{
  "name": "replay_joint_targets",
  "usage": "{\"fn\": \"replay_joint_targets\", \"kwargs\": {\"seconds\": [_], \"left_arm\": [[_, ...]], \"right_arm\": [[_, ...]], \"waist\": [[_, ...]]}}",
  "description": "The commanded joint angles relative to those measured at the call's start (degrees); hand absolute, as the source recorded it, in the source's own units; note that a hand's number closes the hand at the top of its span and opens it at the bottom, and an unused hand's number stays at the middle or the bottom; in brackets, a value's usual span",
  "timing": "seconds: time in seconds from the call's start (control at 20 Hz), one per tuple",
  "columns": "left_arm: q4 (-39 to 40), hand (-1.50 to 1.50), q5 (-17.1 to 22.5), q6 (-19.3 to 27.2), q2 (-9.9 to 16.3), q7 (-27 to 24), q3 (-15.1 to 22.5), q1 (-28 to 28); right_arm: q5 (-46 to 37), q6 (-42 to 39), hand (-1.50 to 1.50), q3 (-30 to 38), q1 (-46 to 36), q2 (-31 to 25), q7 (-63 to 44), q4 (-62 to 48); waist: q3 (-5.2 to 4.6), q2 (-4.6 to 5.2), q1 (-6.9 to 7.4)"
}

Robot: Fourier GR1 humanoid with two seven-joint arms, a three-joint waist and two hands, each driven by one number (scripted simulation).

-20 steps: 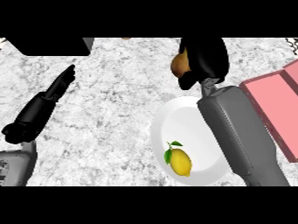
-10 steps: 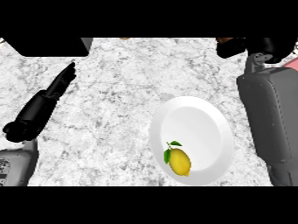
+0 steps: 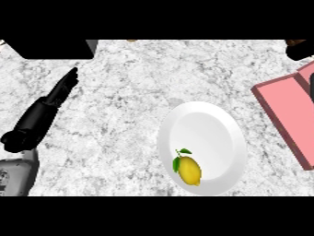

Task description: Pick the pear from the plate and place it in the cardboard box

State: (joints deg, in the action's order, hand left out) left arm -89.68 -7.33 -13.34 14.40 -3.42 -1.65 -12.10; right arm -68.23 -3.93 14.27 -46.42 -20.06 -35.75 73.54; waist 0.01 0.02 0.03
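While a lemon (image 3: 188,171) lies on the white plate (image 3: 207,129), left robot hand (image 3: 47,110) straight-fingered, right robot hand (image 3: 302,48) grip unclear, pink box (image 3: 288,110) beside.

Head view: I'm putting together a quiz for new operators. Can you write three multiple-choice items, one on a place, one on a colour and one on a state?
1. Where on the plate does the yellow fruit lie?
A) in the part nearest the view's lower edge
B) at the centre
C) at the far rim

2. What colour is the box?
A) blue
B) pink
C) green

3. How is the left hand?
A) curled round the fruit
B) open, fingers straight, holding nothing
C) lying on the plate

Answers:
1 A: the fruit sits low on the plate, close to its near rim.
2 B: the box at the view's right is pink.
3 B: the hand lies over the counter, left of the plate, with its fingers stretched out.
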Motion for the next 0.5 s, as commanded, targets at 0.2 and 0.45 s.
{"fn": "replay_joint_targets", "kwargs": {"seconds": [0.2, 0.45], "left_arm": [[0.2, 0.00, 0.6, -1.3, 0.9, -0.5, -1.0, -0.1], [-1.0, 0.00, -0.5, -0.1, -1.4, 1.3, 0.7, -0.2]], "right_arm": [[9.0, -14.8, 1.50, 7.2, 2.8, -7.9, 5.2, -10.1], [12.9, -21.1, 1.50, 9.5, 4.0, -13.0, 10.2, -15.3]], "waist": [[0.00, 0.03, 0.02], [0.01, 0.07, 0.25]]}}
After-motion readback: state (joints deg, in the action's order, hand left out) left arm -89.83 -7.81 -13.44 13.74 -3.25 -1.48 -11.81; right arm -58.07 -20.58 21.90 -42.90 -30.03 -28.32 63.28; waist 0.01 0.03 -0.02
